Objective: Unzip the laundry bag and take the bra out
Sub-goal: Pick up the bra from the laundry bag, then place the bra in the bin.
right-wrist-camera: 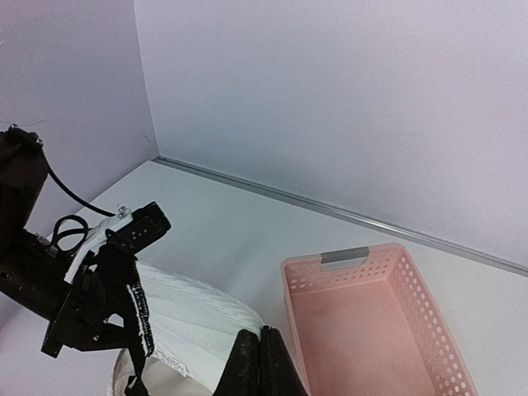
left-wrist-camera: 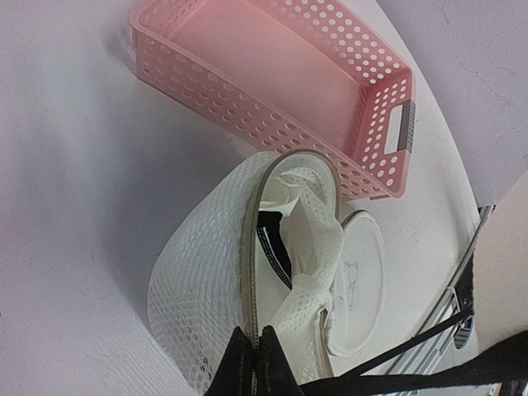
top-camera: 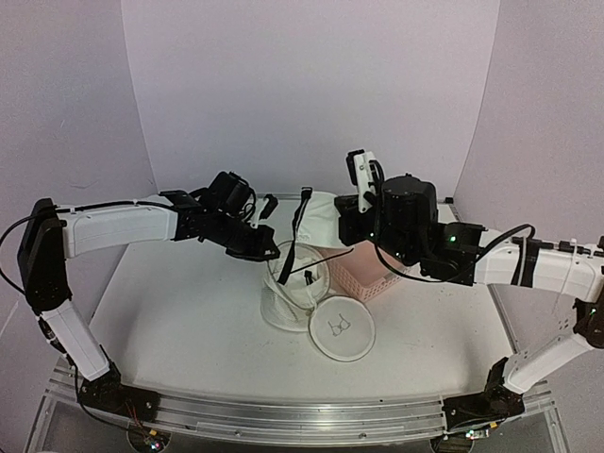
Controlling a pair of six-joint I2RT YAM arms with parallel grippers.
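The laundry bag [top-camera: 283, 300] lies unzipped at the table's middle, and its round panel with the bra drawing [top-camera: 342, 327] lies flat beside it. My left gripper [top-camera: 265, 249] is shut on the bag's zipper rim [left-wrist-camera: 247, 272], its fingertips [left-wrist-camera: 252, 361] pinching the seam. My right gripper [top-camera: 340, 220] is shut on the white bra [top-camera: 321, 209] and holds it above the bag, with black straps [top-camera: 301, 226] hanging down. In the right wrist view the fingers [right-wrist-camera: 247, 367] pinch the bra's ribbed white fabric [right-wrist-camera: 190, 309]. A black strap [left-wrist-camera: 276, 245] still runs into the bag's opening.
The pink lattice basket [top-camera: 370, 276] stands just right of the bag, under my right wrist. It also shows in the left wrist view [left-wrist-camera: 247, 99] and the right wrist view [right-wrist-camera: 396, 272]. The white walls close in at the back and sides.
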